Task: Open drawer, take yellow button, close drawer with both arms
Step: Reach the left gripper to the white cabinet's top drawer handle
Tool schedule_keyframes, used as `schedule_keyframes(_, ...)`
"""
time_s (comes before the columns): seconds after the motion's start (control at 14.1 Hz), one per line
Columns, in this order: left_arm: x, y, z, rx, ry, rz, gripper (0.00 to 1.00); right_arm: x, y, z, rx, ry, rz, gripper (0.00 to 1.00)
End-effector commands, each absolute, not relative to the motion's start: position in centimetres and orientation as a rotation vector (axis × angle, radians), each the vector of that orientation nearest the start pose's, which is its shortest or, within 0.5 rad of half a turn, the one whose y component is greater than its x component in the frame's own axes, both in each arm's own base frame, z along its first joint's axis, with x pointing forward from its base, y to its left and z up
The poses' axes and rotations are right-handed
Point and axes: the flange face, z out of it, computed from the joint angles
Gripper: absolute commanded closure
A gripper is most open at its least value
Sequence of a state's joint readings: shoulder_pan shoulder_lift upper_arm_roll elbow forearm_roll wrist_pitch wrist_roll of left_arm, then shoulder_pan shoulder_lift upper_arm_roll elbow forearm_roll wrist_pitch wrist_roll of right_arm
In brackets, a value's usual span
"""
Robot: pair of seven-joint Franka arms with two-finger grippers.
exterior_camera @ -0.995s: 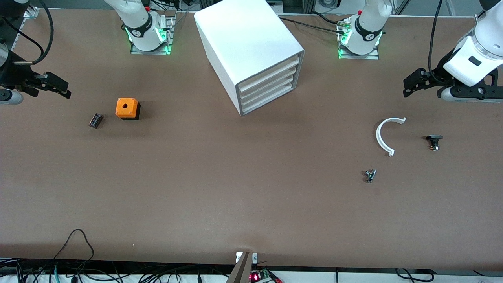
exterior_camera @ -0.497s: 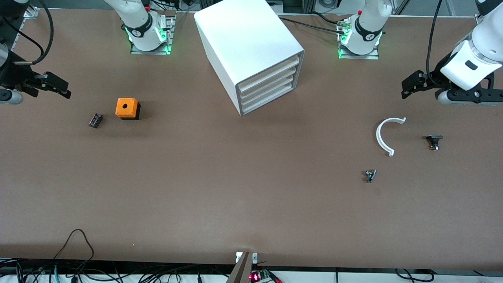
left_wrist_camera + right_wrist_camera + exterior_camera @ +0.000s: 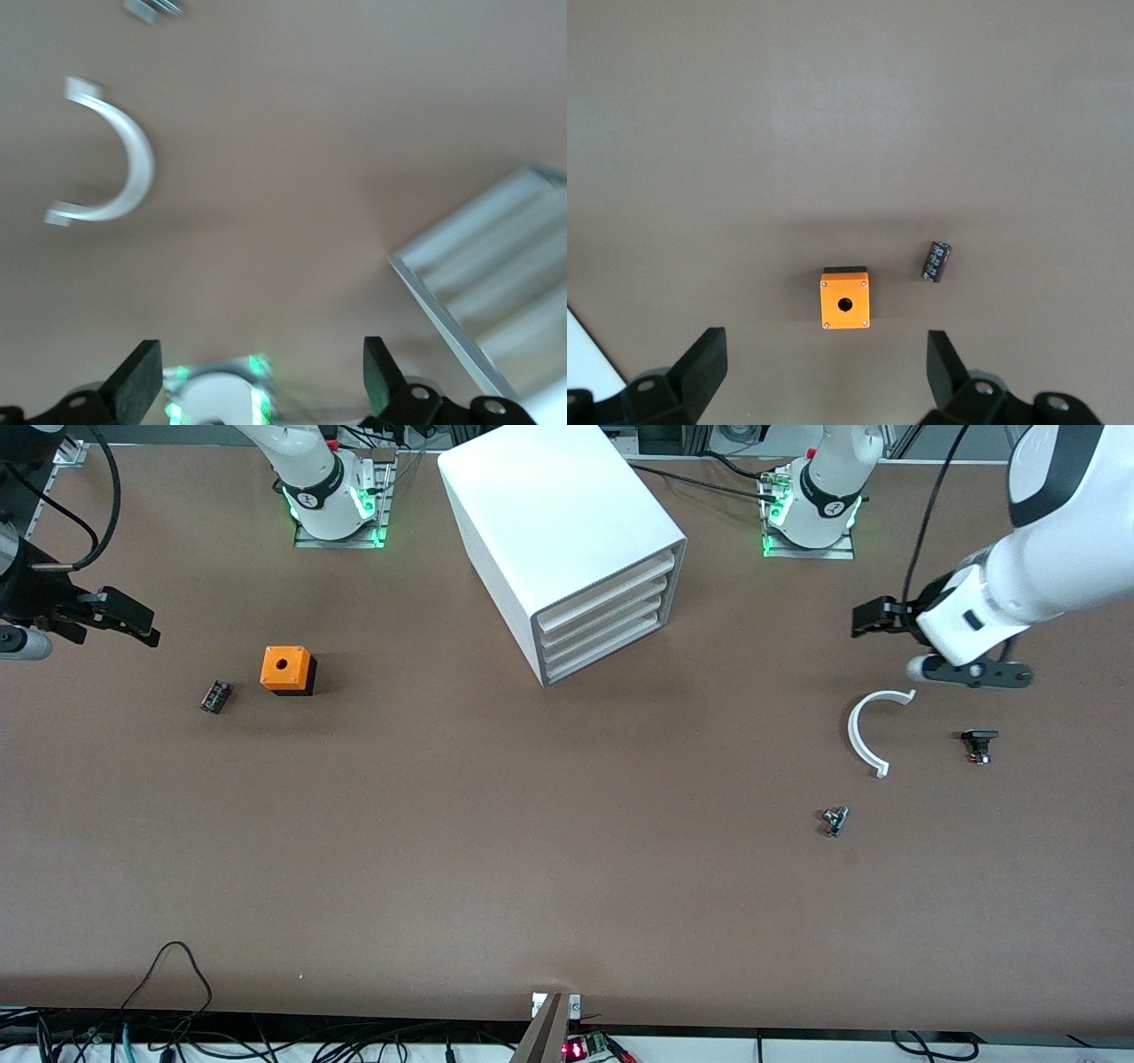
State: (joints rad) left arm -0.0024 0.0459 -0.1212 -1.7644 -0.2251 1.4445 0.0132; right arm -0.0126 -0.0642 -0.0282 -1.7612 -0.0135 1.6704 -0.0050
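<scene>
The white cabinet [image 3: 567,531] stands at the table's middle, near the arms' bases. Its four stacked drawers [image 3: 607,615] are all shut; they also show in the left wrist view [image 3: 496,283]. The button is hidden. My left gripper [image 3: 866,616] is open and empty in the air, over the table between the cabinet and a white arc [image 3: 864,731]. In its own view the left gripper [image 3: 259,385] has nothing between its fingers. My right gripper [image 3: 133,624] is open and empty, and waits over the right arm's end of the table. In its own view the right gripper [image 3: 824,367] looks down on the orange cube [image 3: 845,299].
The orange cube with a hole [image 3: 286,669] and a small dark rectangular part [image 3: 215,696] lie toward the right arm's end. The white arc [image 3: 111,150], a small black part [image 3: 979,744] and a small grey metal part [image 3: 834,820] lie toward the left arm's end.
My left arm has swung from the table's end toward the cabinet, and its gripper is now over the table by the white arc. The right arm has not moved.
</scene>
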Motion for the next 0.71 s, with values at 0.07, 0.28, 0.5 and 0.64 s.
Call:
schedule_keyframes(0.07, 51.7, -11.0, 44.1, -3.494, 0.562, 0.977, 0.0, 53.5, -2.6, 58.5, -3.145, 0.04, 0.034, 0.0)
schedule_keyframes(0.28, 50.1, -13.3, 38.4, -3.662, 0.429, 1.169, 0.0, 53.5, -2.6, 58.5, -3.143, 0.04, 0.036, 0.0)
schedule_keyframes(0.5, 47.4, -19.1, 33.3, -3.779, 0.279, 1.161, 0.0, 53.5, -2.6, 58.5, -3.145, 0.04, 0.032, 0.0)
schedule_keyframes(0.64, 45.5, -22.9, 32.0, -3.801, 0.272, 1.159, 0.0, 53.6, -2.7, 58.5, -3.145, 0.04, 0.029, 0.0)
